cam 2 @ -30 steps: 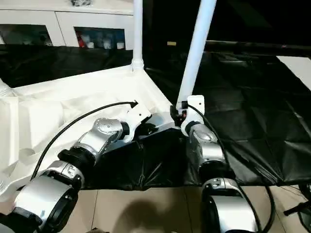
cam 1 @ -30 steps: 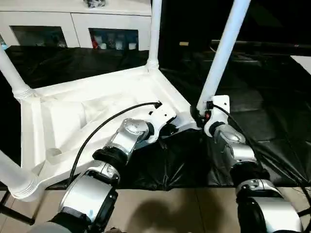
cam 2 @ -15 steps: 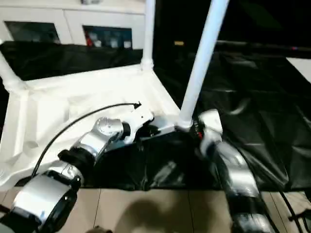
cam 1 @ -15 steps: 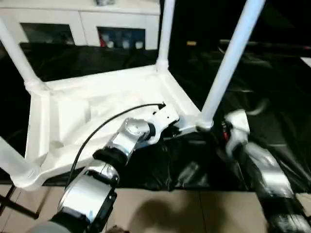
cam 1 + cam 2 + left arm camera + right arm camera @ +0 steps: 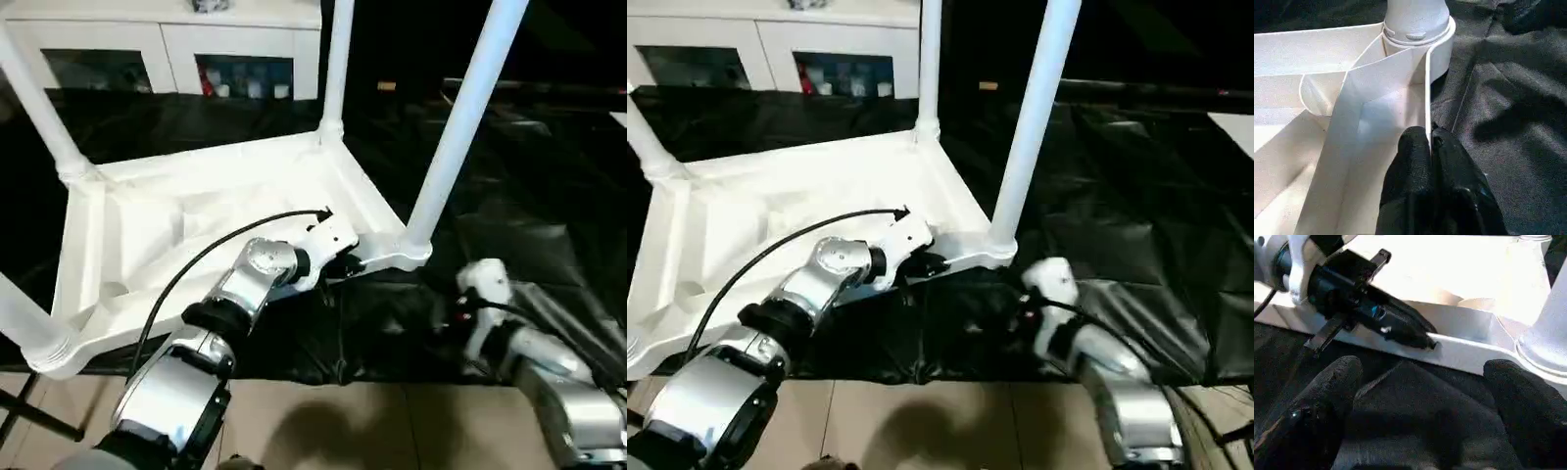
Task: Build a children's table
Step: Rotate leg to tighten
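The right gripper (image 5: 1420, 396), fingers (image 5: 1327, 387) now spread empty, has backed away from the near-right leg (image 5: 460, 127), apparently seated, while the left gripper (image 5: 1431, 142) stays clenched on the near rim of the upturned children's table (image 5: 196, 215).

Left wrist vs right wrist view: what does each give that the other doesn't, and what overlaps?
Left wrist view: the left gripper from behind, jaws shut on the table's thin rim wall, with the ribbed underside alongside.
Right wrist view: the right gripper, jaws wide apart over the black cloth, holding nothing, and the left gripper side-on at the rim.
Both: the nearest corner socket with its leg seated, and the rim.
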Tool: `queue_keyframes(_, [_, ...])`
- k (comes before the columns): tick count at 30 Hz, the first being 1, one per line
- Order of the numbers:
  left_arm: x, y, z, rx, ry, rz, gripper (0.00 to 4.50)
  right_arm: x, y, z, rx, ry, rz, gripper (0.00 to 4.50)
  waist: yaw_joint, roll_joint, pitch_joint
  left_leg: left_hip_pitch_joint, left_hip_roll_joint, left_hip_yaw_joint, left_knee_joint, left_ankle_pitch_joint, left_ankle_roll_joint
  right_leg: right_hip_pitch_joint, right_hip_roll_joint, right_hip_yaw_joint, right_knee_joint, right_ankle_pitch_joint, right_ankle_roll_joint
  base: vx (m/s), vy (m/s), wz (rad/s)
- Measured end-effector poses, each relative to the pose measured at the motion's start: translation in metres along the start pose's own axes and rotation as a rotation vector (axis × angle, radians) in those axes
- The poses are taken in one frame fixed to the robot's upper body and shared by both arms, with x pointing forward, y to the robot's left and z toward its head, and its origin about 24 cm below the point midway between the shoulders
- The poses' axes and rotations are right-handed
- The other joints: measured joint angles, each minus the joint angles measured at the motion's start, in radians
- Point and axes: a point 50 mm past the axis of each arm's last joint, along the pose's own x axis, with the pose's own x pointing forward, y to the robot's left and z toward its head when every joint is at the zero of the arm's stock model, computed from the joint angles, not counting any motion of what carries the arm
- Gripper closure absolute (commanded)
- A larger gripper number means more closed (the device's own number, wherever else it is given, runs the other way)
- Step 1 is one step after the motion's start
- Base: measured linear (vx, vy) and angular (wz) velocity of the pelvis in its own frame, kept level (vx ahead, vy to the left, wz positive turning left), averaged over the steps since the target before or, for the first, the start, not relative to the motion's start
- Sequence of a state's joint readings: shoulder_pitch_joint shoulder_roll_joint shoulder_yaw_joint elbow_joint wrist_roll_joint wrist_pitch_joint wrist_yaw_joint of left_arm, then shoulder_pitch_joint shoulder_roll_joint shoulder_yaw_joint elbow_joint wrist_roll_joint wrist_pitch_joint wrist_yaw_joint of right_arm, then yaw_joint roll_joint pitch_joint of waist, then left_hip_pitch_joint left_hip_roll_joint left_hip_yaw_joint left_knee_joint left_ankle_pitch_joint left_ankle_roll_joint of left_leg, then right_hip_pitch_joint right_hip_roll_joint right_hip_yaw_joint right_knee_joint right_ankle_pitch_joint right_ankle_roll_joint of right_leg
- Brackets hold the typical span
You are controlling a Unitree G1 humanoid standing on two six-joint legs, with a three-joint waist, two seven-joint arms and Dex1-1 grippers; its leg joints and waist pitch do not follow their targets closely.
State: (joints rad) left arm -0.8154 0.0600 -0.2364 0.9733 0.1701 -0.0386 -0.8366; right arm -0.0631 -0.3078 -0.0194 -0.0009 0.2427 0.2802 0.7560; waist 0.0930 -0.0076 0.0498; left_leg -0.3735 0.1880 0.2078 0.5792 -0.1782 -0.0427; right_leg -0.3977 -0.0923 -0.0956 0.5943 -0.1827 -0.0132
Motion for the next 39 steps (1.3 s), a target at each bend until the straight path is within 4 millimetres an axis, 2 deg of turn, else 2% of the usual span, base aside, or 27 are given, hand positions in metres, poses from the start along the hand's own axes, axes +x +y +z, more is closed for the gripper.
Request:
queue_keyframes(5, [-0.008, 0.001, -0.004, 0.006, -0.001, -0.030, 4.50, 0.006, 0.002, 0.005, 0.004, -0.016, -0.027, 0.07, 0.000, 0.001, 0.000, 0.000, 0.000, 0.000, -0.001, 0.000, 0.000, -0.001, 0.000, 0.000, 0.001, 0.000, 0.000, 0.000, 0.000, 0.00])
queue_keyframes(15, [-0.018, 0.004, -0.009, 0.019, 0.008, -0.077, 4.50, -0.009, -0.011, 0.010, -0.035, 0.036, -0.044, 0.07, 0.002, 0.001, 0.001, 0.000, 0.000, 0.000, 0.000, 0.000, 0.000, -0.001, 0.000, 0.000, 0.001, 0.000, 0.000, 0.000, 0.000, 0.00])
queue_keyframes(26, [-0.020, 0.004, -0.009, 0.038, 0.014, -0.101, 4.50, -0.004, -0.009, 0.013, -0.021, 0.021, -0.024, 0.07, 0.006, -0.003, 0.002, -0.001, 0.000, 0.000, 0.001, 0.000, 0.000, -0.001, 0.000, 0.000, 0.002, 0.000, 0.000, 0.000, 0.000, 0.00])
queue_keyframes(33, [-0.031, 0.003, -0.013, 0.054, 0.018, -0.160, 4.50, -0.024, -0.031, 0.024, -0.080, 0.040, -0.105, 0.07, 0.009, -0.004, 0.003, -0.001, 0.000, 0.000, 0.003, 0.000, 0.000, -0.001, 0.000, 0.000, 0.003, 0.000, 0.000, 0.000, 0.000, 0.00])
queue_keyframes(39, [-0.033, 0.004, -0.014, 0.052, 0.020, -0.170, 4.50, -0.018, -0.039, 0.029, -0.088, 0.038, -0.118, 0.07, 0.008, -0.004, 0.003, -0.001, 0.001, 0.000, 0.007, 0.000, 0.000, -0.001, 0.000, 0.000, 0.006, 0.000, 0.000, 0.000, 0.000, 0.00])
